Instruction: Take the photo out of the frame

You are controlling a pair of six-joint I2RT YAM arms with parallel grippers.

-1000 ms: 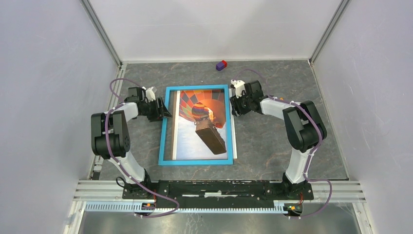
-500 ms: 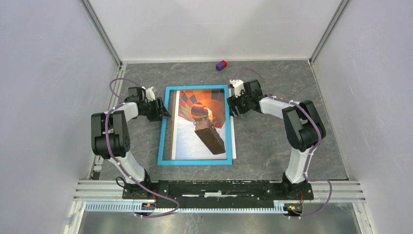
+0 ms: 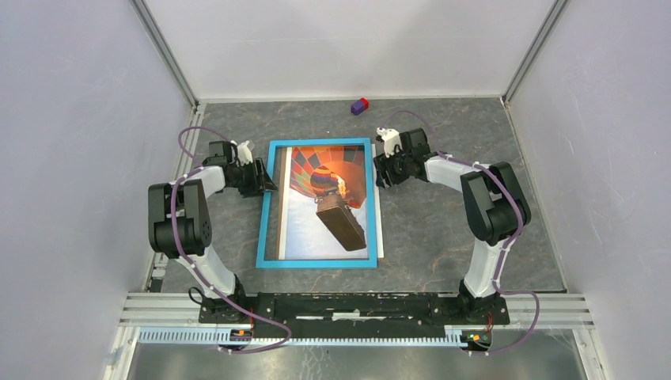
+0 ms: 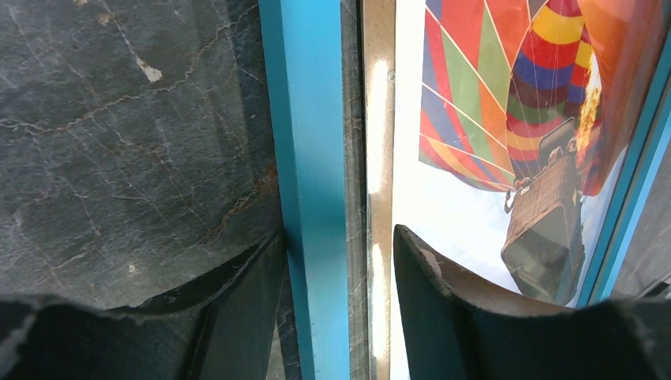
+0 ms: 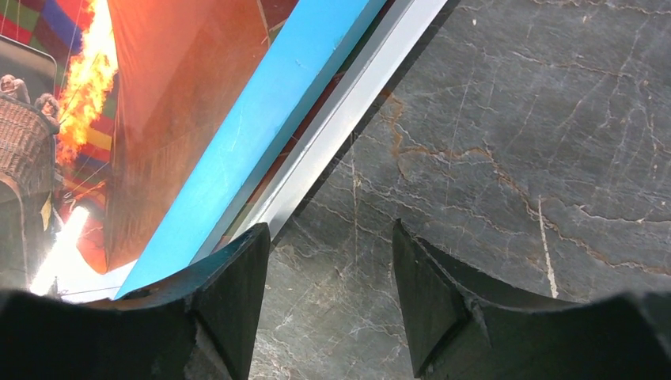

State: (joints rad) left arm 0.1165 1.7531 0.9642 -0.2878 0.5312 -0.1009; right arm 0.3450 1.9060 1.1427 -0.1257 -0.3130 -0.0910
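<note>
The frame [image 3: 316,264], bright blue, lies flat on the table with the photo [image 3: 328,198] of a hot-air balloon inside its border. The photo's white right edge [image 5: 348,103] sticks out past the frame's right side. My left gripper [image 3: 267,184] straddles the frame's left border [image 4: 316,119]. One finger rests against the border's outer side and the other stands over the photo [image 4: 475,158], apart from the border. My right gripper [image 3: 380,170] sits by the frame's upper right edge. In the right wrist view the right gripper [image 5: 331,237] is open over bare table, its left fingertip at the frame [image 5: 261,134].
A small purple and red block [image 3: 360,105] lies near the back wall. White walls with metal rails close in the grey marbled table [image 3: 443,237] on three sides.
The right gripper has stayed in place by the frame's right edge. The photo has slid a touch to the left. The left arm has stayed in place.
</note>
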